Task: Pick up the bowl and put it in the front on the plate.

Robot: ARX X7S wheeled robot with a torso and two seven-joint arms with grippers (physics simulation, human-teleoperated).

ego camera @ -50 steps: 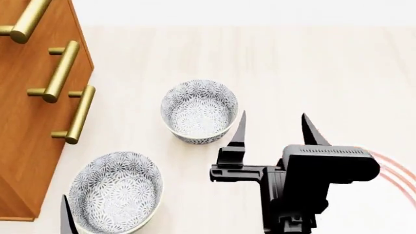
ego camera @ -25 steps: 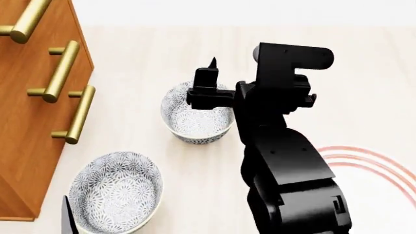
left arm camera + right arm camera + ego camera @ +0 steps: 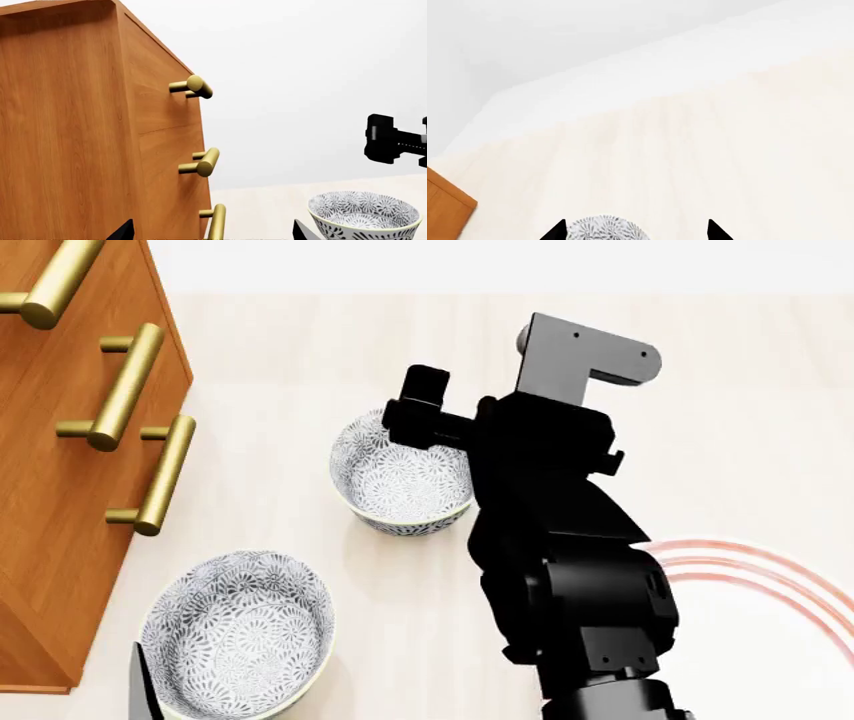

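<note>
Two grey-blue floral bowls stand on the pale table. The farther bowl (image 3: 404,476) has my right gripper (image 3: 501,430) hovering over its right rim. This gripper is open, and the arm hides one finger in the head view. In the right wrist view the bowl's rim (image 3: 604,228) shows between the spread fingertips of the right gripper (image 3: 635,231), nearer one of them, with nothing held. The plate (image 3: 767,580), white with red rings, lies to the right, partly behind the arm. My left gripper (image 3: 212,232) is open and empty beside the nearer bowl (image 3: 238,632).
A wooden cabinet (image 3: 54,490) with gold bar handles (image 3: 163,475) stands at the left, close to the nearer bowl. In the left wrist view the cabinet (image 3: 80,125) fills half the picture, and a floral bowl (image 3: 363,215) sits below my right gripper's black body (image 3: 393,145).
My right arm has swung from the table's front up and left over the farther bowl, then tipped further down toward it. Its jaws stay open. The bowls and my left gripper have not moved.
</note>
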